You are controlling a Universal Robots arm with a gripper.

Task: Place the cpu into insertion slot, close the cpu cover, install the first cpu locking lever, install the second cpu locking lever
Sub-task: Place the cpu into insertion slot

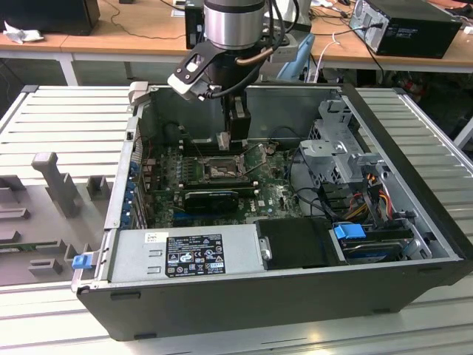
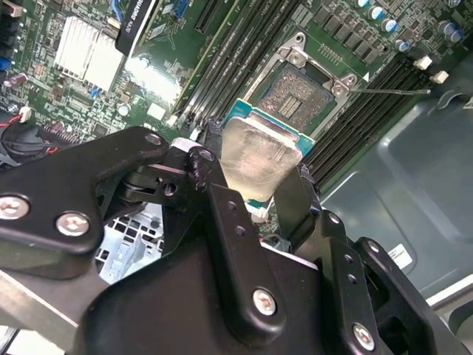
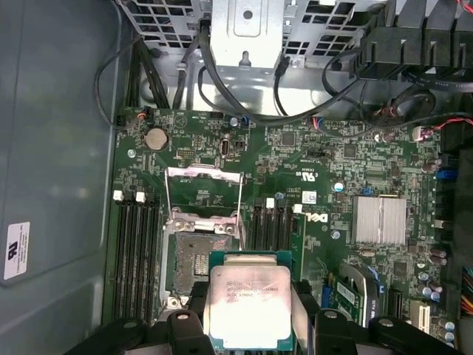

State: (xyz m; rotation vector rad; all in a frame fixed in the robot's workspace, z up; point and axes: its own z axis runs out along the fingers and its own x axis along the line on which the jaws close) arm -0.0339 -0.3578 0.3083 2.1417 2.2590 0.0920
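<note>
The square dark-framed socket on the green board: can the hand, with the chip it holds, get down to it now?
Probably yes. The hand grips the flat square silver chip near the square dark-framed socket, whose square metal cover stands swung open, and nothing lies in the socket.

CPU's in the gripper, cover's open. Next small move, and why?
Probably nudge the gripper sideways until the cpu sits squarely above the insertion slot: in the first wrist view it overlaps just one corner, and the cpu cover stands open.
</note>
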